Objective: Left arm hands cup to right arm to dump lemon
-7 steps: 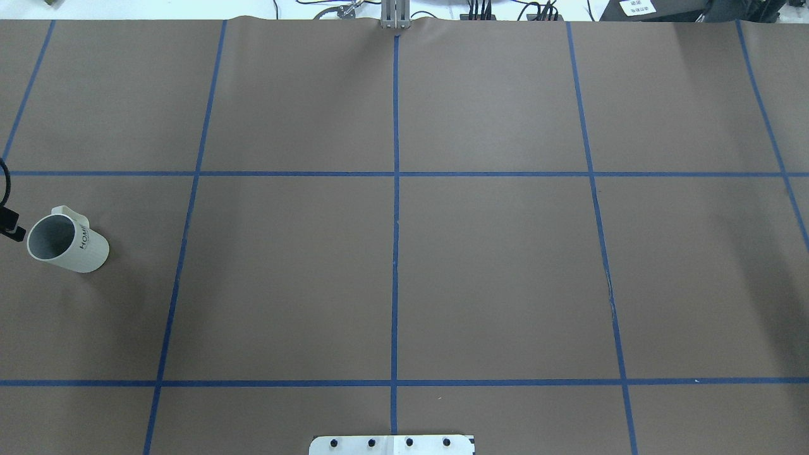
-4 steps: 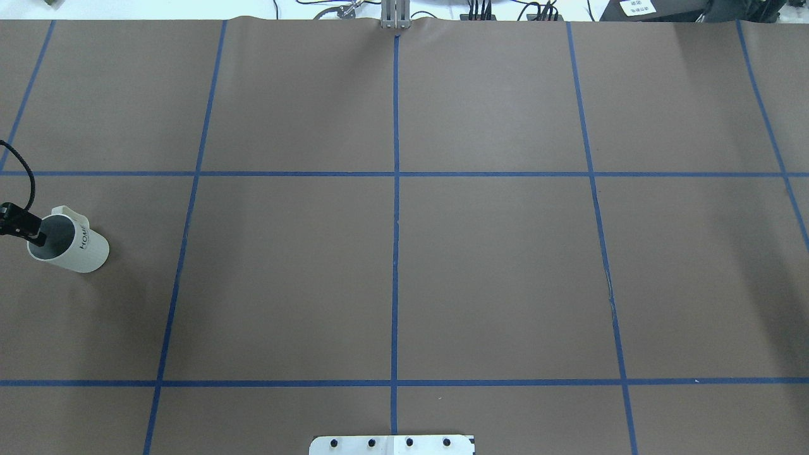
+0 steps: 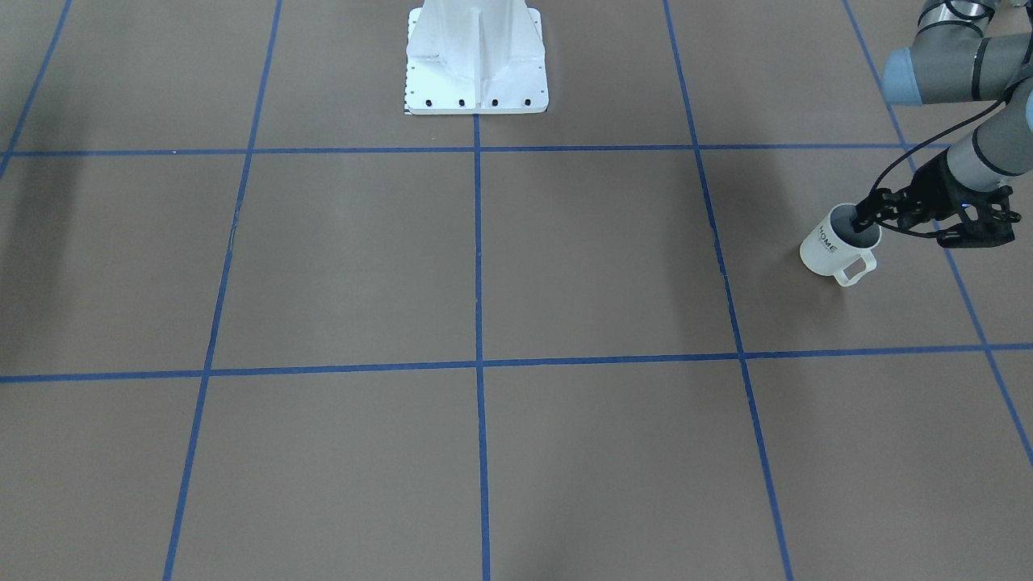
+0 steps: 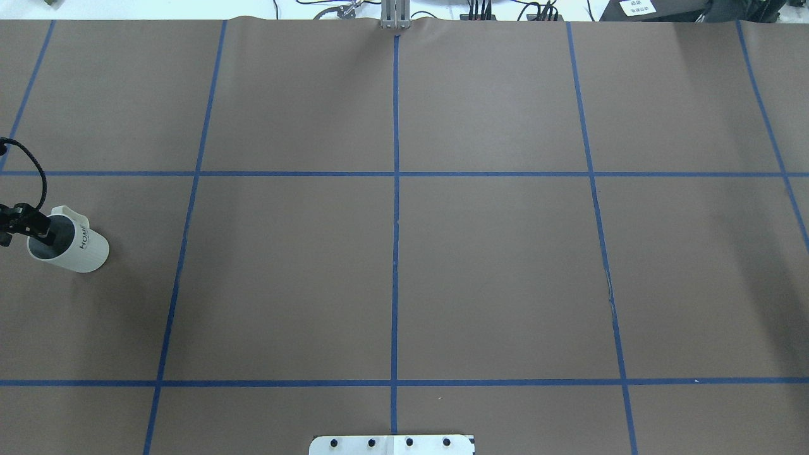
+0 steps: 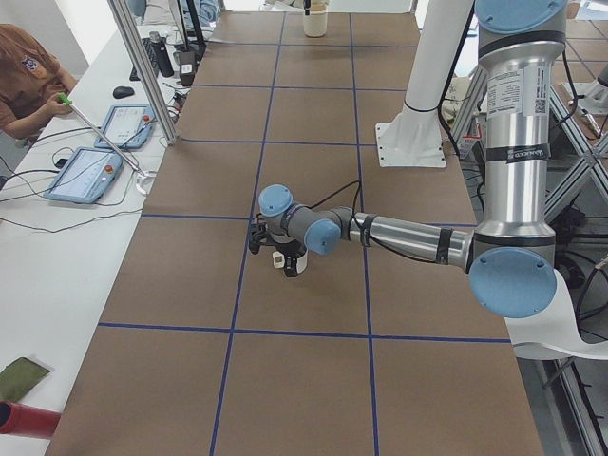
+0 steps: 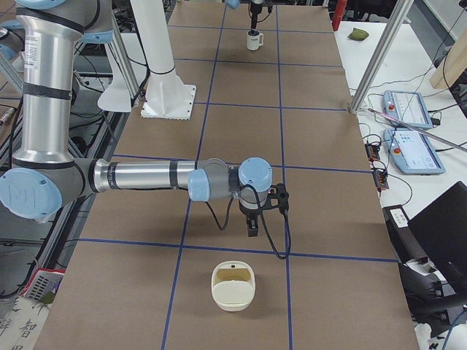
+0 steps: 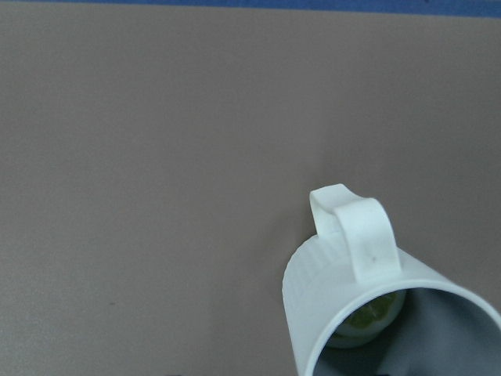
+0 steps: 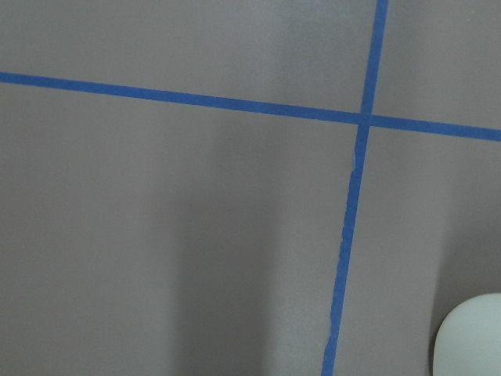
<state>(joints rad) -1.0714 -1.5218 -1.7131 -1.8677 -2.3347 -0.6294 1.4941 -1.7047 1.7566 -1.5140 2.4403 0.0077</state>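
The cup (image 4: 79, 249) stands upright at the table's far left, its "HOME" lettering facing the table's middle; it also shows in the front view (image 3: 827, 246). The left wrist view looks down into the cup (image 7: 344, 298) and shows the lemon (image 7: 368, 317) lying at the bottom. My left gripper (image 4: 39, 229) is at the cup's rim and looks open, with one finger in the mouth (image 3: 863, 219). My right gripper (image 6: 252, 226) hangs low over the table near me; I cannot tell whether it is open or shut.
A cream open container (image 6: 233, 286) sits on the table just beyond the right gripper, and its edge shows in the right wrist view (image 8: 473, 337). The white robot base (image 3: 476, 56) stands at mid-table on my side. Blue tape lines grid the brown table (image 4: 493, 272).
My left gripper has moved in from the view's left edge to the cup's rim and over its mouth. The cup has not moved.
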